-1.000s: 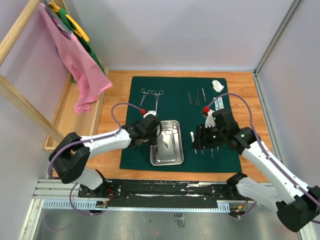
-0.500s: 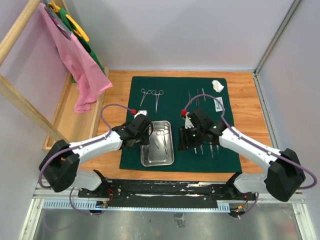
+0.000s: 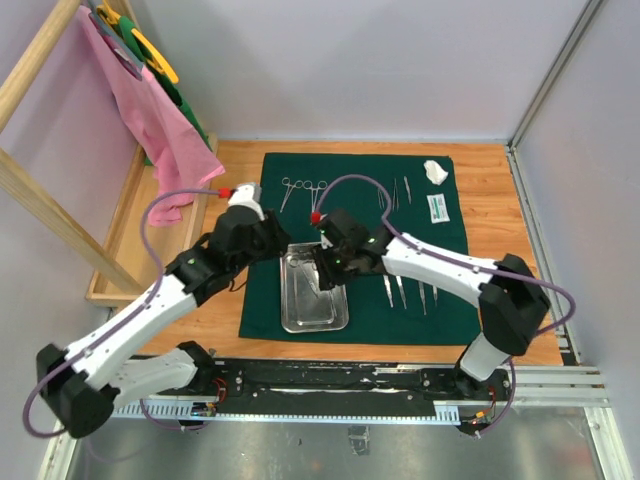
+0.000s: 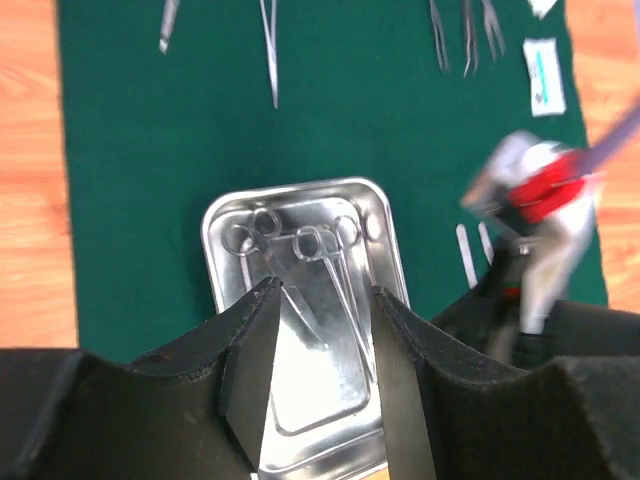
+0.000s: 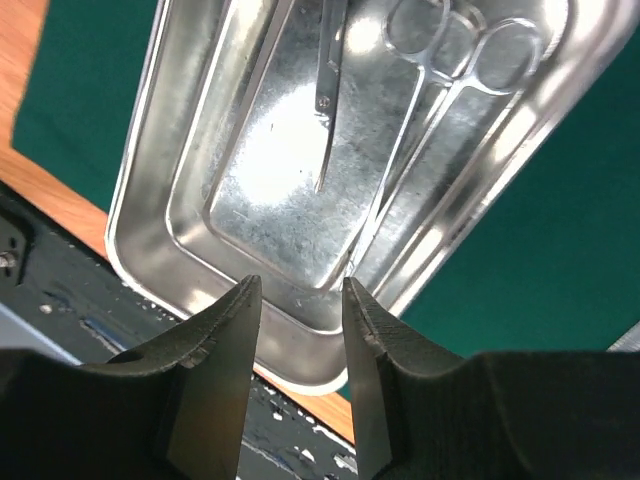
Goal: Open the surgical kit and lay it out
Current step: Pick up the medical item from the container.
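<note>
Though tray (image 4: 300,192) shows, right arm (image 4: 535,205) blurred

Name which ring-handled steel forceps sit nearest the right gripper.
The overlapping forceps inside the shiny rectangular steel tray; the other two lie on dark green cloth beyond it.

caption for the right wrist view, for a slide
Right gripper open above the steel tray, ring-handled instruments inside, on green cloth.

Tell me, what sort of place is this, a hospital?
Probably a robot test booth, not a hospital: two arms bolted to a wooden table between plain walls, reaching over a green cloth with a steel tray and surgical tools.
</note>
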`<state>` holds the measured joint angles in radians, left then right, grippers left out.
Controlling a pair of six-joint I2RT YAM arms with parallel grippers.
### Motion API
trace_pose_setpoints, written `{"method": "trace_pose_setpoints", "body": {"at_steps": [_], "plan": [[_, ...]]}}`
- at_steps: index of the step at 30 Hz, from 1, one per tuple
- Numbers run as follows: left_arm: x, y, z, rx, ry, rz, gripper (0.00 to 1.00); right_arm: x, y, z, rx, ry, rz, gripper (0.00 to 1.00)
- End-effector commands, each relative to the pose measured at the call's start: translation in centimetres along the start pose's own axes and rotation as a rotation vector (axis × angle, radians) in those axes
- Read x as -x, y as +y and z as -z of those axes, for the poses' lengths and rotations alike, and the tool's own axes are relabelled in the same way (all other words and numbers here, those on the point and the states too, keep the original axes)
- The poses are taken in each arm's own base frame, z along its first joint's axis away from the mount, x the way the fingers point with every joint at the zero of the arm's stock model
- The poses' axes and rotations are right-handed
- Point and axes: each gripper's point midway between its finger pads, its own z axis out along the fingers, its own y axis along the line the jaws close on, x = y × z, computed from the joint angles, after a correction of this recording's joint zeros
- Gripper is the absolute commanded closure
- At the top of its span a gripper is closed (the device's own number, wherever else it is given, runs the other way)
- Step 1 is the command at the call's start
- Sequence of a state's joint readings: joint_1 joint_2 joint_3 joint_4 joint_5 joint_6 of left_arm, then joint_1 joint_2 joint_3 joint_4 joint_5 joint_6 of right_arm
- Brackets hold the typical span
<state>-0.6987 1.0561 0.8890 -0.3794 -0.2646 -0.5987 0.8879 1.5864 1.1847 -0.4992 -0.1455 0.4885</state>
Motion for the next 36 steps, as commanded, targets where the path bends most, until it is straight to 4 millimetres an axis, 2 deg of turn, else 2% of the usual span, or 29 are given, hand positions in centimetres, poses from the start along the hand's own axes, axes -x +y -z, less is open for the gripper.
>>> {"method": "trace_pose_setpoints", "body": {"at_steps": [1,6,10,13,22,25,31,36], "plan": [[2.6,2.7,4.2,0.060,-0.130,0.049,0.54,-1.0,-0.3,-2.2,-0.123,0.050,0.087,0.61],[5.1,3.3,8.9,0.020,-0.259,0.116,0.54,-1.3,-0.8,-4.7,-0.224,0.108,0.146,0.61],[5.9,3.6,10.6,0.018,-0.286,0.117,0.54,-1.1,-1.3,-5.9,-0.319,0.150,0.214,0.61],[5.9,3.8,11.0,0.026,-0.288,0.110,0.54,-0.9,-1.4,-6.6,-0.341,0.167,0.227,0.61],[6.3,4.3,11.9,0.030,-0.311,0.104,0.54,-2.1,-1.3,-9.3,-0.321,0.233,0.227,0.61],[6.3,4.3,12.0,0.033,-0.311,0.102,0.54,-2.6,-1.3,-9.9,-0.312,0.252,0.224,0.66],[6.3,4.3,11.9,0.032,-0.309,0.101,0.54,-3.4,-1.5,-10.0,-0.311,0.269,0.208,0.76],[5.8,4.4,11.8,0.031,-0.303,0.106,0.54,-5.0,-2.1,-9.9,-0.323,0.302,0.177,0.77]]}}
